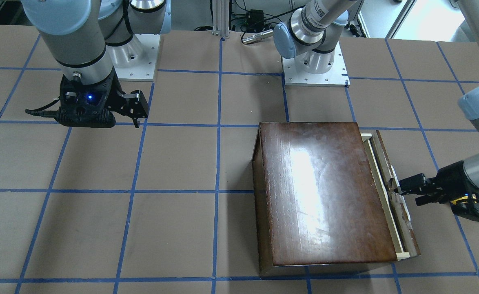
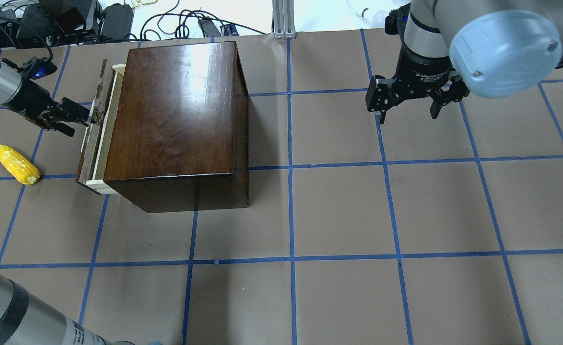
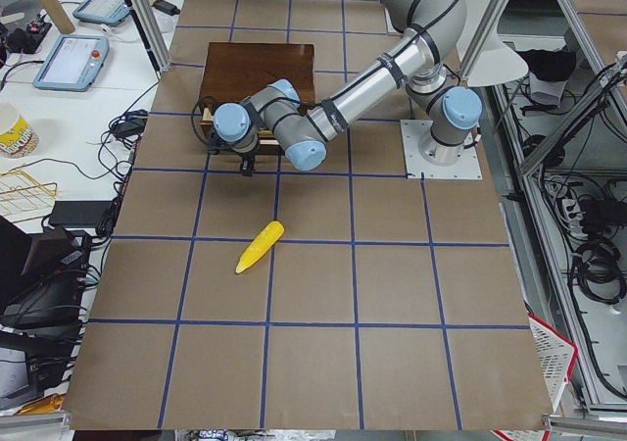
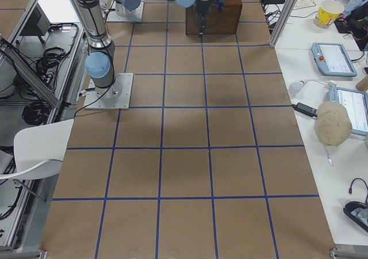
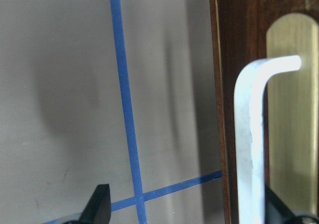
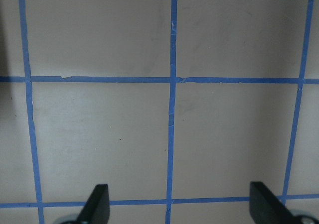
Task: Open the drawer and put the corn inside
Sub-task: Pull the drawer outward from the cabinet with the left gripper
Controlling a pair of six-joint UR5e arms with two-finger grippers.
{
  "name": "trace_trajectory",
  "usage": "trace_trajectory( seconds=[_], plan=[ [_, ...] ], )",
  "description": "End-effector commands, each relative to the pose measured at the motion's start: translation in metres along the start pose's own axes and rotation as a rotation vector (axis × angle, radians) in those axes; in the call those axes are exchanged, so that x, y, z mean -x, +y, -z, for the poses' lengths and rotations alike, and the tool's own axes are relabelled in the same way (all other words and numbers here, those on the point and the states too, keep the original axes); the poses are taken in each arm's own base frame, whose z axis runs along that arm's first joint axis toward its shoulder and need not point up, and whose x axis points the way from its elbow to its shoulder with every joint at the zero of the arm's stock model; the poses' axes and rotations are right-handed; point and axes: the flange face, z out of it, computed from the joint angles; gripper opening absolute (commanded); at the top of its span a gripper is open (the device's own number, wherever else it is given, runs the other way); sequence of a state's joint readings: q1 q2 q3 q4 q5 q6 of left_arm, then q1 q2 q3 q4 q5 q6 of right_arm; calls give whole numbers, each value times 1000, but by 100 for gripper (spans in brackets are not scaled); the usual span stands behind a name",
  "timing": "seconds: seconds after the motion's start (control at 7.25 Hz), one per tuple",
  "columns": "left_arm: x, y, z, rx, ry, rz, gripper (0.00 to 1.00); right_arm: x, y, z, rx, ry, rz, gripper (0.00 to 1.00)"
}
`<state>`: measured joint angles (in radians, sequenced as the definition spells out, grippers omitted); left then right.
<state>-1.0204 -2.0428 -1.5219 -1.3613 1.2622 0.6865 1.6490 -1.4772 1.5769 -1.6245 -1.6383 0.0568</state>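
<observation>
The dark-brown box (image 2: 176, 115) stands at the table's left, and also shows in the front view (image 1: 325, 192). Its drawer (image 2: 91, 143) is pulled out a small way, so a strip of pale wood (image 1: 382, 196) shows behind the worn front panel. My left gripper (image 2: 82, 117) is open at the panel, its jaws wide apart. The metal handle (image 5: 249, 134) lies between them, close to one finger. The yellow corn (image 2: 17, 164) lies on the table left of the drawer, apart from the gripper. My right gripper (image 2: 408, 112) is open and empty above the table's right half.
Brown table surface with a blue tape grid (image 2: 291, 167). Both arm bases (image 1: 315, 69) stand at the robot's edge. Cables and gear (image 2: 118, 19) lie beyond the far edge. Side benches hold tablets and a cup (image 4: 330, 11).
</observation>
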Motion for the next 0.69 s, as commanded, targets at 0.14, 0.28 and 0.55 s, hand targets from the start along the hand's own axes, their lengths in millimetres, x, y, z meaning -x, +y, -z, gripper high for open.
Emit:
trace_trajectory(
  seconds=[0.14, 0.28, 0.55],
  plan=[
    [11, -6, 14, 0, -32, -3, 100, 0, 0, 0, 0, 0, 0, 100],
    [14, -7, 13, 2, -33, -9, 100, 0, 0, 0, 0, 0, 0, 100],
    [30, -5, 13, 2, -30, 10, 100, 0, 0, 0, -2, 0, 0, 100]
  ],
)
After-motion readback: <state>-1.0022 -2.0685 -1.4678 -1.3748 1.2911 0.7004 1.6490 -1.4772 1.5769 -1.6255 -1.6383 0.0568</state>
